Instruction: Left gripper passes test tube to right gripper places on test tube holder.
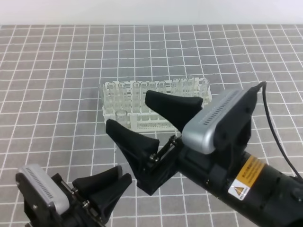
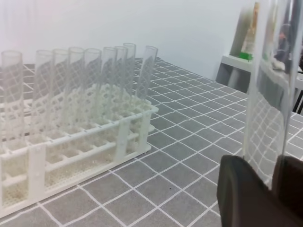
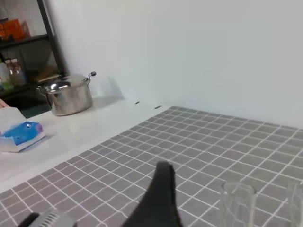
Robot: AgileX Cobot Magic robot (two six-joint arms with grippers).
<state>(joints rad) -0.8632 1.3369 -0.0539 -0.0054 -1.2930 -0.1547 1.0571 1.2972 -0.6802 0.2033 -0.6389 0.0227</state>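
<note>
Handover looks close: the left gripper (image 1: 111, 185), low at the near edge of the table (image 1: 47, 71), has its black jaws closed on the test tube (image 2: 272, 94), which the left wrist view shows standing upright between the dark fingers (image 2: 246, 198), its clear wall filling the right of that view. From the high view the tube itself is too faint to make out between those jaws. Holding it by the lower end leaves the upper length free, which I judge is meant to give the other arm something to take.

The right gripper (image 1: 142, 118) hangs above and just behind the left one, jaws spread wide and empty, one finger over the front of the test tube holder (image 1: 142, 124) and the other lower, nearer the left gripper. That spread suits receiving the tube.

The white holder sits near the middle of the table, already carrying a row of other tubes (image 2: 71, 85). Only the left wrist view shows its lattice side clearly. The right wrist view shows one black finger (image 3: 158, 198), two tube rims, and a pot (image 3: 68, 94) on a far counter.
</note>
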